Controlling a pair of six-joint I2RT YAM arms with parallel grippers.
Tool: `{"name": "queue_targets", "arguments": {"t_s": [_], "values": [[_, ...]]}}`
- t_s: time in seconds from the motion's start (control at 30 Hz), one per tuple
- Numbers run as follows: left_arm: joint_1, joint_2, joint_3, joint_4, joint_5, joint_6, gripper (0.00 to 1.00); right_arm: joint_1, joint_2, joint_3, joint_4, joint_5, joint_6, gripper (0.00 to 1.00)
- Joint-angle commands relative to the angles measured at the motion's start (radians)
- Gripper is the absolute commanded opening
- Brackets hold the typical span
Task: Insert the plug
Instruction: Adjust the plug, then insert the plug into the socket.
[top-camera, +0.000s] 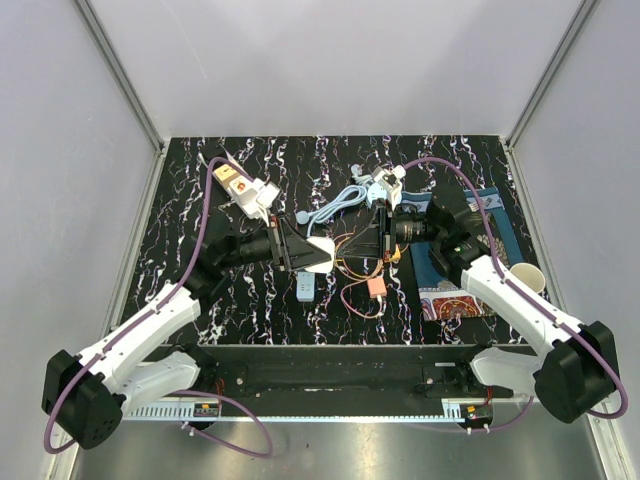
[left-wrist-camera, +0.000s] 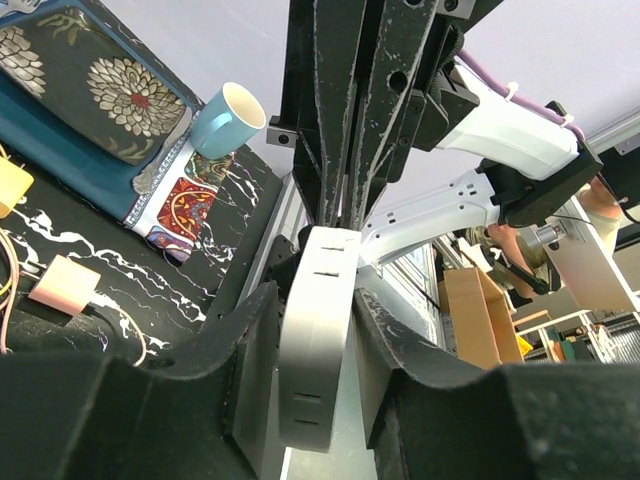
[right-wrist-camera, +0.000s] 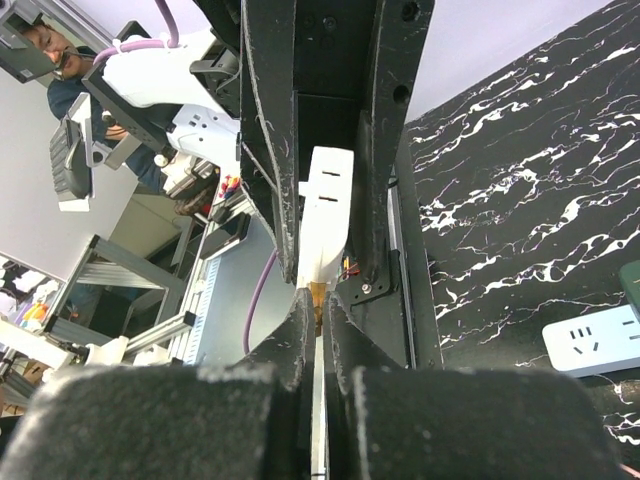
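Plug (right-wrist-camera: 318, 296) is pinched in the right jaws above the worktop (top-camera: 250, 292). Left jaws clamp a white charger block (left-wrist-camera: 318, 330) touching it.

Pale walls (top-camera: 330, 60) enclose a black marbled table (top-camera: 250, 300).

Above the black marbled table (top-camera: 245, 295), the left gripper (top-camera: 310, 252) holds a white adapter (top-camera: 322, 254), and the right gripper (top-camera: 345, 253) is just beside it.

Blk tabletop (top-camera: 320, 160) w/ white veins, white charger block (left-wrist-camera: 315, 340), pink connector (top-camera: 375, 287), lt-blue mug (left-wrist-camera: 228, 120)
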Motion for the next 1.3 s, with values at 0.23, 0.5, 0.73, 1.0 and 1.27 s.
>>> {"name": "queue_targets", "arguments": {"t_s": [0.23, 0.5, 0.73, 1.0, 1.27], "values": [[-0.007, 0.008, 0.053, 0.005, 0.024, 0.022, 0.00, -0.004, -0.002, 0.049, -0.036, -0.011, -0.060, 0.00], [-0.005, -0.031, 0.090, -0.292, -0.085, 0.173, 0.00, -0.007, -0.058, 0.084, -0.248, 0.101, -0.190, 0.69], [-0.005, 0.001, 0.177, -0.682, -0.308, 0.328, 0.00, -0.015, -0.171, 0.118, -0.596, 0.393, -0.343, 0.93], [-0.045, 0.134, 0.232, -0.915, -0.536, 0.332, 0.00, -0.015, -0.257, 0.126, -0.932, 0.761, -0.455, 0.97], [-0.122, 0.312, 0.272, -0.961, -0.682, 0.294, 0.00, -0.015, -0.364, 0.069, -1.009, 0.954, -0.488, 0.98]]}}
